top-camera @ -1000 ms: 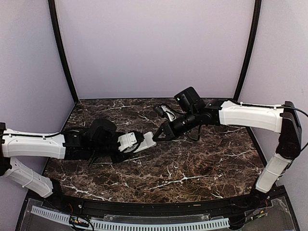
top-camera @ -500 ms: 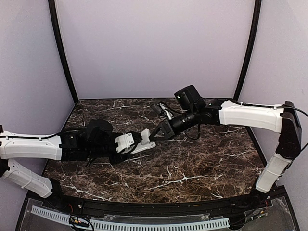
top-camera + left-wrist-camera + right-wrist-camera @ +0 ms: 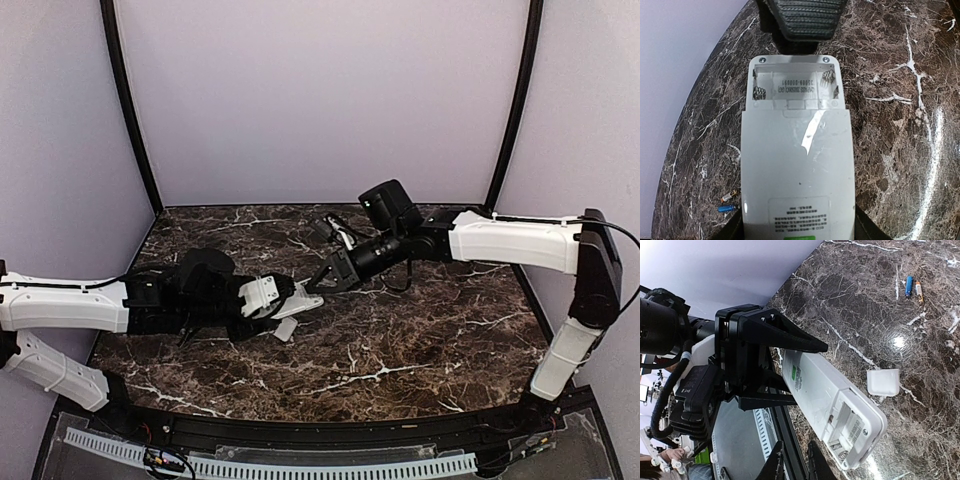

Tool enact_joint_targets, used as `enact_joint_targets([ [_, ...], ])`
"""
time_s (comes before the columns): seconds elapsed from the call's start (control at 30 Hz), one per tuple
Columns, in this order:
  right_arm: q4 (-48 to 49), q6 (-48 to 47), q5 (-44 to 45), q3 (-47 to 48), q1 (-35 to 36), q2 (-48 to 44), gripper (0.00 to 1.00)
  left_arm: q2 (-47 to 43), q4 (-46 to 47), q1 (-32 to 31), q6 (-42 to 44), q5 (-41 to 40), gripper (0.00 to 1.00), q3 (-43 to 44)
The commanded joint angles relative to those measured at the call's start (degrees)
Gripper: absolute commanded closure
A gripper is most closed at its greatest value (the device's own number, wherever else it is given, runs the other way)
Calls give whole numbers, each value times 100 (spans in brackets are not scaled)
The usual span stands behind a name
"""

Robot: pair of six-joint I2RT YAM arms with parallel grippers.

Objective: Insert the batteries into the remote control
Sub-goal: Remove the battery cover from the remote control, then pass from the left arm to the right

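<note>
Holding the remote control (image 3: pixel 797 165) aloft, bay open, the left tool (image 3: pixel 262 297) risks it twisting if nudged by the right tool (image 3: pixel 322 282) (fingers narrow, empty); batteries (image 3: pixel 913 288) lie on the surface (image 3: pixel 420 330).

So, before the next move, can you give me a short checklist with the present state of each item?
1. Remote control held by the left gripper, back facing up: ok.
2. Battery compartment open, springs visible, no cell inside: ok.
3. Loose cover lying on the table, apart from the remote: ok.
4. Batteries lying side by side on the table, nothing on top of them: ok.
5. Right gripper free to fetch a battery: ok; its fingers show nothing between them, and the jaws stand slightly apart.
</note>
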Motion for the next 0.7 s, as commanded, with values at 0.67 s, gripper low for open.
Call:
enact_joint_targets([
  [0.67,349,367,130,-574,-246,-396,46,-233,-250,8,-98,914,100,59],
])
